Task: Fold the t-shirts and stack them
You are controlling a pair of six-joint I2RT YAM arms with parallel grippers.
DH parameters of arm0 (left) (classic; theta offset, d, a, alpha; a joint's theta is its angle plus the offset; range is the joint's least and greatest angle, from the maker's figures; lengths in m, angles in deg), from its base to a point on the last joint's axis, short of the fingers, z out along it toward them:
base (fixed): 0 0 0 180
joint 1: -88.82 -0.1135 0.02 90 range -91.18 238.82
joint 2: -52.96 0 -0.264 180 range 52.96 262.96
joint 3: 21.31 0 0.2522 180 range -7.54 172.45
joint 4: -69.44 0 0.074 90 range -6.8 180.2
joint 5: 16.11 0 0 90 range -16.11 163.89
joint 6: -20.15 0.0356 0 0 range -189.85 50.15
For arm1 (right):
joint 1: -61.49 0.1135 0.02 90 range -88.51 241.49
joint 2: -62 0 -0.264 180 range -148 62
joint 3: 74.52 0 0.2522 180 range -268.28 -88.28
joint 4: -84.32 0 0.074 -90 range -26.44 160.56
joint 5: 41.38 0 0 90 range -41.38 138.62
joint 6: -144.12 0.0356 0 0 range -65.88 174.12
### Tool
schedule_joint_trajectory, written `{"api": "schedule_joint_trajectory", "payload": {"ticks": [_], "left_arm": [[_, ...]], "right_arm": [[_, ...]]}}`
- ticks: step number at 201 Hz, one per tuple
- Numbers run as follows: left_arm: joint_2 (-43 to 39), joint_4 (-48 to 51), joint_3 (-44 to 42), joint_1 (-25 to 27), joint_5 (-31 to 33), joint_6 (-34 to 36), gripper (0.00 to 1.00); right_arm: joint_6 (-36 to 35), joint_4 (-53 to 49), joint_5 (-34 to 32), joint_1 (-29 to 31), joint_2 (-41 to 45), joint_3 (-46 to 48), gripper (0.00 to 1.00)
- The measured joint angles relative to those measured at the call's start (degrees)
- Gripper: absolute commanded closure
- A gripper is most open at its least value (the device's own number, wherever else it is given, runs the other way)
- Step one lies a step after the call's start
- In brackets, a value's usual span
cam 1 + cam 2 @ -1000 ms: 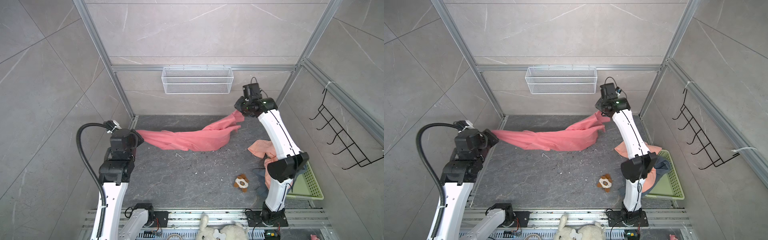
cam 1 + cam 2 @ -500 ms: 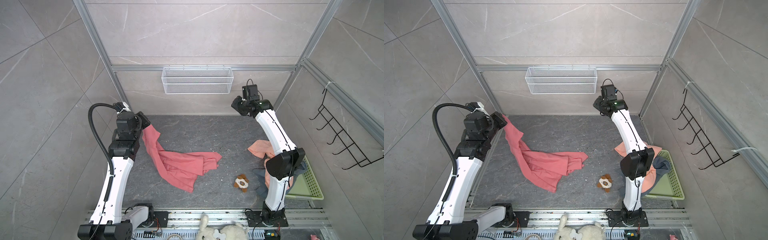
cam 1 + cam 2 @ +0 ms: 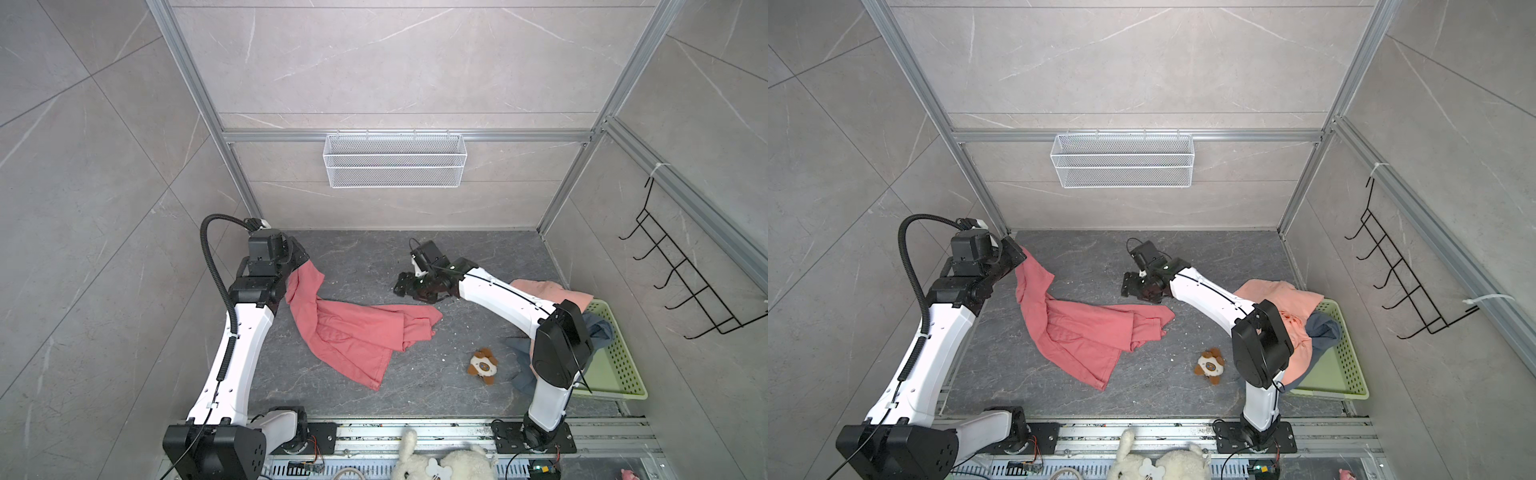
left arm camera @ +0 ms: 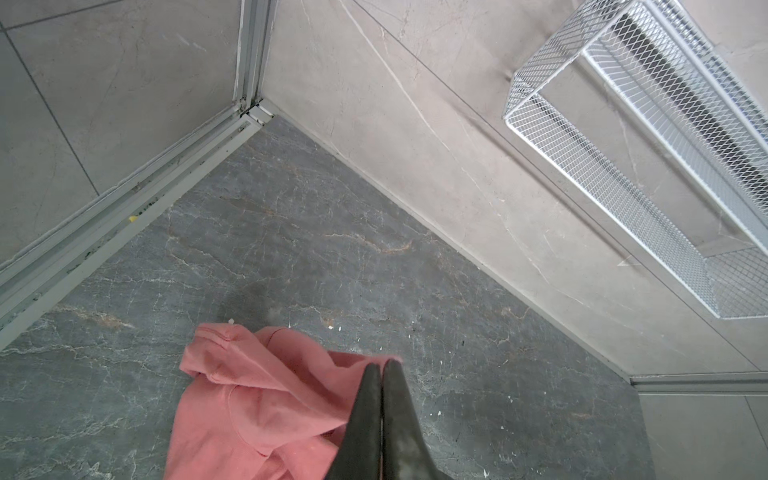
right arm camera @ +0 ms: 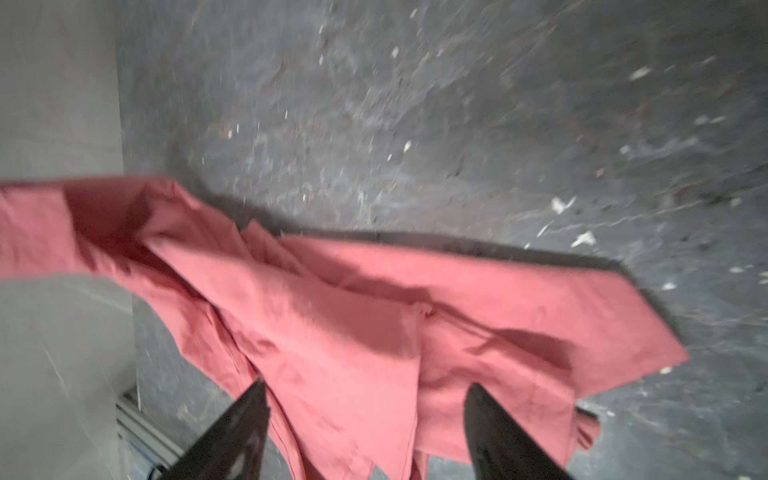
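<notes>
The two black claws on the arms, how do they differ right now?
The left gripper is pinched shut on the coral-red t-shirt; the right gripper stands open, holding nothing. The left gripper lifts one end of the shirt near the back corner; the right gripper hangs near the shirt's other end, which lies on the table. Both are black, two-fingered.

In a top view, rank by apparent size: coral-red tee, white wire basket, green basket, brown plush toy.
1. coral-red tee
2-3. white wire basket and green basket: similar; green one partly covered, so unranked
4. brown plush toy
</notes>
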Motion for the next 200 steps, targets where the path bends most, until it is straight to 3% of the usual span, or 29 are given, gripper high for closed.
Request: {"api": "schedule_joint_trajectory", "payload": {"ticks": [21,53,65,86,123,173,200], "left_arm": [[1.05,1.49,0.04,-0.22,-0.52,0.22,1.00],[1.92,3.21,0.04,-0.33,-1.57,0.94,1.00],[1.79,3.54,0.04,-0.33,-1.62,1.18,1.00],[1.33,4.09,0.04,-0.48,-1.62,1.33,1.00],[-2.29,4.52,-1.29,-0.59,-1.27,1.33,1.00],[-8.02,4.92,-5.95,-0.61,0.07,0.63,1.00],[-9.55,4.63,-8.17,-0.59,0.33,-0.59,1.00]], "right_arm": [[-1.79,0.11,-0.17,4.24,0.55,2.14,0.20],[-3.69,0.50,-1.62,8.15,-1.86,2.56,0.28],[-4.46,0.37,-2.56,8.87,-4.50,1.55,0.42],[-5.70,-0.79,-5.29,9.46,-10.12,-1.75,0.82],[-6.51,-6.14,-11.74,8.74,-18.34,-11.32,0.92],[-11.93,-11.76,-16.35,0.26,-33.73,-40.79,0.95],[-13.57,-17.53,-15.02,-6.40,-50.62,-74.18,0.92]]}}
